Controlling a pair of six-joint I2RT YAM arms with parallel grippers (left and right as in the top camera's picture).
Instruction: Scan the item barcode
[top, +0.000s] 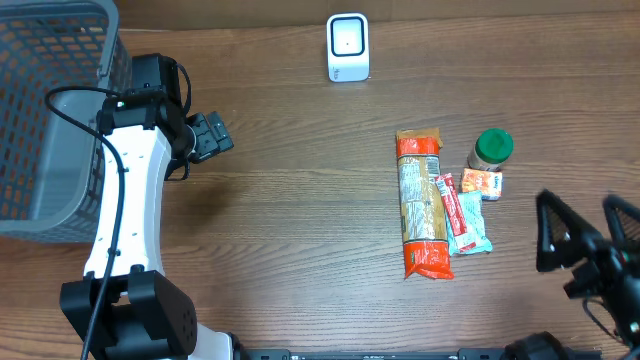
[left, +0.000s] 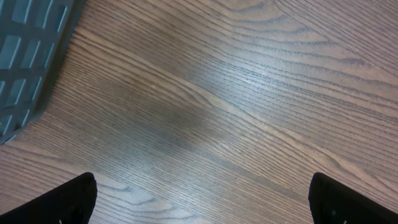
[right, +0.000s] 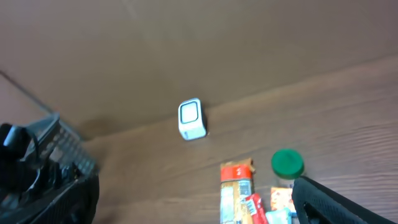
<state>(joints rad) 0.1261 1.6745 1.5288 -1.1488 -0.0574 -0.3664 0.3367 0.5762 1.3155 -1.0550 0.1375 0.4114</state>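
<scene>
The right gripper (top: 585, 228), fingers spread wide and empty, hovers near the table's right edge. Just to its left lies the cluster of items. A long orange-and-clear pasta packet (top: 420, 205) lies with a red-and-white wrapped bar (top: 463, 213) just beside it. A small orange carton (top: 482, 183) and a green-lidded jar (top: 491, 149) sit at the far end.

The left gripper (top: 212, 134), equally wide and empty, is well apart from them, beside a grey plastic mesh basket (top: 50, 100). A white box-shaped scanner (top: 348, 47) stands at the far side of the brown wood-grain table (top: 300, 200).
</scene>
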